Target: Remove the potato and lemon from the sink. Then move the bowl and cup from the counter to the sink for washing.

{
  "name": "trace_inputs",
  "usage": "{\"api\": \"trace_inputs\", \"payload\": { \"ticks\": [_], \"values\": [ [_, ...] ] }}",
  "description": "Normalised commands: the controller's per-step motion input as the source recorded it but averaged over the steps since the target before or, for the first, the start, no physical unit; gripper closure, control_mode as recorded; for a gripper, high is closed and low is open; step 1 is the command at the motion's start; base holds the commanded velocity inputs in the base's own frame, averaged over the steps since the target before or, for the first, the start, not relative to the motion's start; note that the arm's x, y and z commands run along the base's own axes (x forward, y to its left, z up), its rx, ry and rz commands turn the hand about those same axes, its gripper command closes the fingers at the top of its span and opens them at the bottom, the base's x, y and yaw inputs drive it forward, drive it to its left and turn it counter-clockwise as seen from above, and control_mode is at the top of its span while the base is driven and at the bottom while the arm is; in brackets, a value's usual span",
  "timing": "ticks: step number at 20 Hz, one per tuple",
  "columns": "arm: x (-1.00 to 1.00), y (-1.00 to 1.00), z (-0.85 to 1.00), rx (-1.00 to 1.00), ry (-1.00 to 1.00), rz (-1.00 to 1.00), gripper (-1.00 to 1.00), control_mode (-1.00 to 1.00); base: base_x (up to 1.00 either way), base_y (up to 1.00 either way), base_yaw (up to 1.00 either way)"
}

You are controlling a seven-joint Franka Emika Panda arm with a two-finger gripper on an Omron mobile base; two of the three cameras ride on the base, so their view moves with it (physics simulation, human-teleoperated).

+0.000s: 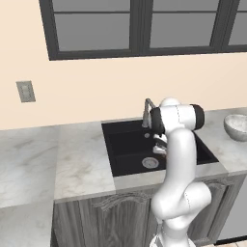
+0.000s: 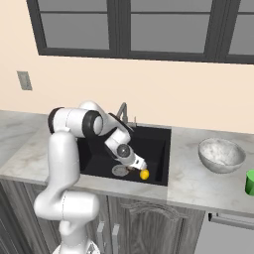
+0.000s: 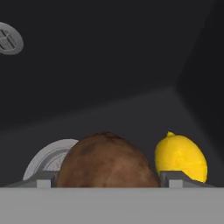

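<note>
Down in the black sink (image 2: 159, 149) (image 1: 126, 144) my gripper (image 3: 109, 180) (image 2: 136, 165) is closed on the brown potato, its two fingertips touching it at each side. The yellow lemon (image 3: 181, 156) (image 2: 144, 174) lies on the sink floor just right of the potato, outside the fingers. The marbled bowl (image 2: 222, 155) (image 1: 237, 126) sits on the counter right of the sink. The green cup (image 2: 250, 182) stands at the right edge, in front of the bowl.
The round grey drain (image 1: 150, 162) (image 3: 46, 161) lies just left of the potato. A grey faucet (image 1: 147, 111) (image 2: 122, 111) rises at the sink's back rim, close to my forearm. Marble counter (image 1: 77, 159) stretches left of the sink. The sink's right wall stands near the lemon.
</note>
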Motion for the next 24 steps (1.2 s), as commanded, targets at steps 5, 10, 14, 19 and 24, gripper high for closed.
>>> {"api": "trace_inputs", "payload": {
  "ticks": [5,10,14,19,24],
  "values": [
    [-0.05,-0.19,0.25,0.00,0.07,0.09,1.00,-1.00,0.00,0.00,0.00],
    [-0.01,-0.19,0.25,0.00,0.06,0.08,1.00,-1.00,0.00,0.00,0.00],
    [0.00,-0.18,0.25,0.00,0.03,0.08,1.00,-1.00,0.00,0.00,0.00],
    [0.00,-0.16,0.25,0.00,0.03,0.08,1.00,-1.00,0.00,0.00,0.00],
    [-0.04,-0.17,0.25,0.00,0.01,0.07,1.00,-1.00,0.00,0.00,0.00]
  ]
}}
